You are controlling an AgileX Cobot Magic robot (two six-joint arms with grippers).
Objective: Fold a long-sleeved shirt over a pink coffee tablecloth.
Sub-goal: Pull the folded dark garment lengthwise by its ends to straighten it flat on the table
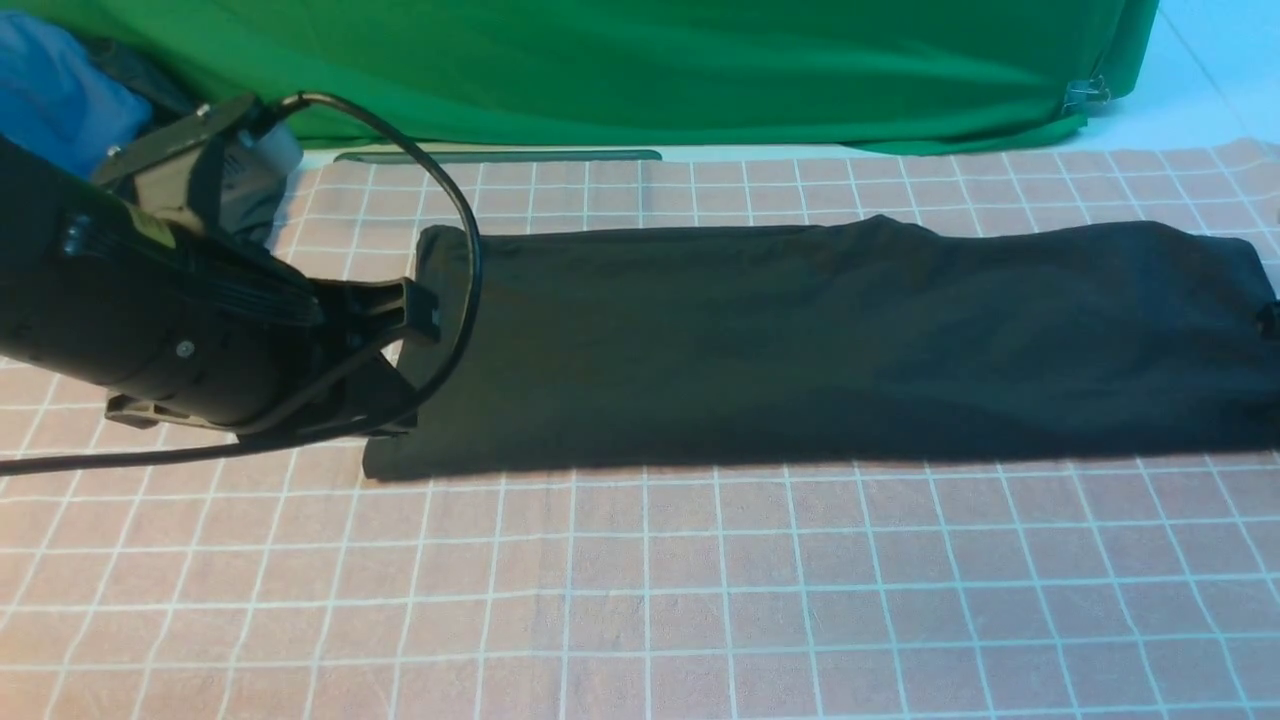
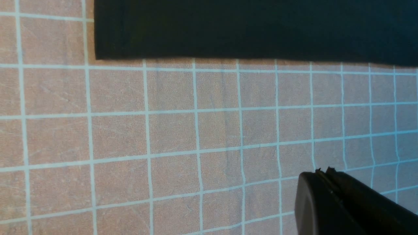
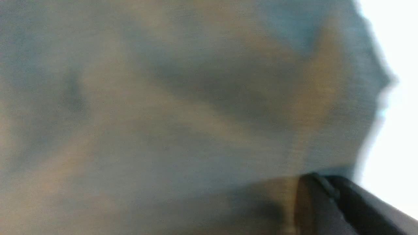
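Note:
The long-sleeved shirt lies as a long black strip across the pink coffee tablecloth, running from left of centre to the right edge of the front view. No print shows on it. My left arm reaches over the strip's left end. In the left wrist view, my left gripper is shut and empty above bare tablecloth, apart from the shirt's edge. My right gripper sits close against shirt fabric at the strip's right end. Its fingers stand near together, and blur hides any cloth between them.
A bright green cloth hangs along the back, held by a metal clip at its right corner. A blue garment is bunched at the back left behind my left arm. White table surface shows at the back right.

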